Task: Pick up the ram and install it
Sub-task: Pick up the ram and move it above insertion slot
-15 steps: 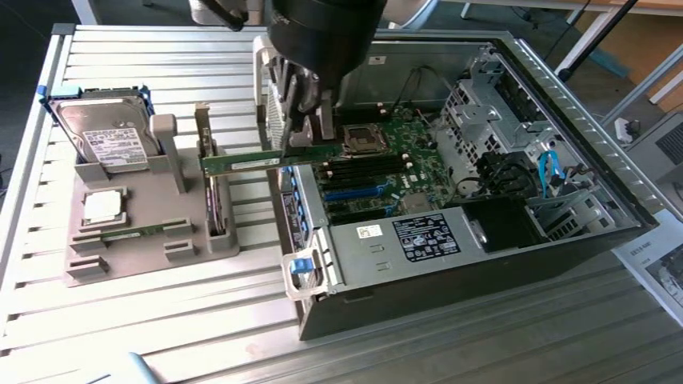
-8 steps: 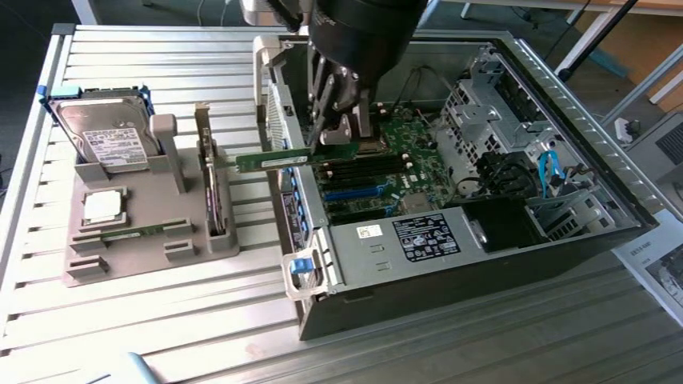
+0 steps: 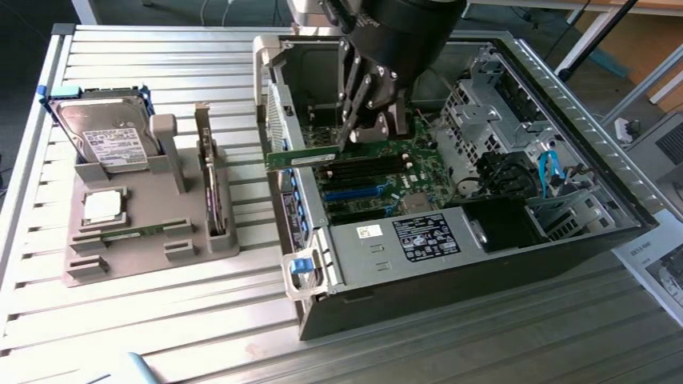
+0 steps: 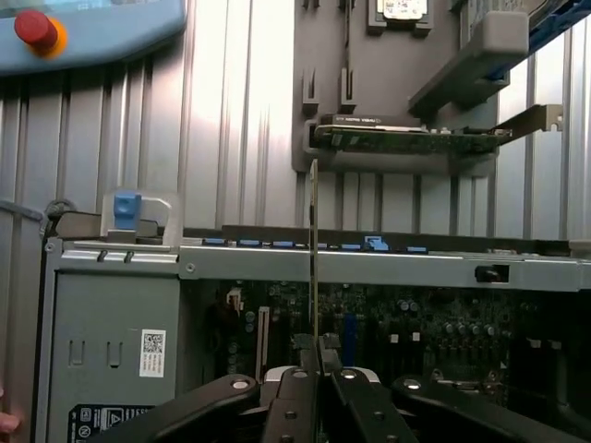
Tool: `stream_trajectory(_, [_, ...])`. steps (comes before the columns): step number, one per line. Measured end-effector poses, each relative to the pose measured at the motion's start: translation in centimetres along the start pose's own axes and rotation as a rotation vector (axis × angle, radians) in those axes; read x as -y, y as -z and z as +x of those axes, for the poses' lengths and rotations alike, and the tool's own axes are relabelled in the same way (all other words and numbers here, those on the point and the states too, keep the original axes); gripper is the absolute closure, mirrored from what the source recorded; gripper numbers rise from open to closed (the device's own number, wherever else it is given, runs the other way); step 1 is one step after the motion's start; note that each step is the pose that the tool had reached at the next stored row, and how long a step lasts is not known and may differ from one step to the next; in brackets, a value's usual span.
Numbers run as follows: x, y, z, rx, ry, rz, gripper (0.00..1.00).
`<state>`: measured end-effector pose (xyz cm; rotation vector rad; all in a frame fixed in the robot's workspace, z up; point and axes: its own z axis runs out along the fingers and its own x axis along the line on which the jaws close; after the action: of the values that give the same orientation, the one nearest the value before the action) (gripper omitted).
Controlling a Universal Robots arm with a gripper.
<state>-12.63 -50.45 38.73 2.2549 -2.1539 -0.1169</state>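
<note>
while my gripper (image 3: pixel 365 132) is clenched on one end of the ram (image 3: pixel 304 157), the thin green board points its free end toward the exterior view's left, its long axis running straight out from my black metal fingers (image 4: pixel 291 406). it hangs over the motherboard (image 3: pixel 395 172) inside the open grey sheet-metal computer case (image 3: pixel 427 268) (edge-on in the wrist view, a mere sliver), which sits on a ribbed metal table (image 3: pixel 160 320).

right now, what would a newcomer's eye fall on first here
First the black tool, shut on the ram and holding it over the motherboard inside the open computer case. Then the grey holder on the exterior view's left, carrying a hard drive and a square silver chip.
</note>
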Motion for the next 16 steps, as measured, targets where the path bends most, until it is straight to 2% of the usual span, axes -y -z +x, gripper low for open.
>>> stream_trajectory(3, [1.03, 0.07, 0.1, 0.0, 0.001, 0.0, 0.88])
stream_trajectory(8, [3.49, 0.24, 0.2, -0.0001, 0.002, -0.0001, 0.88])
stream_trajectory(11, [4.38, 0.31, 0.3, -0.0002, 0.003, -0.0002, 0.88])
stream_trajectory(16, [7.09, 0.5, 0.5, -0.0003, 0.005, -0.0002, 0.88])
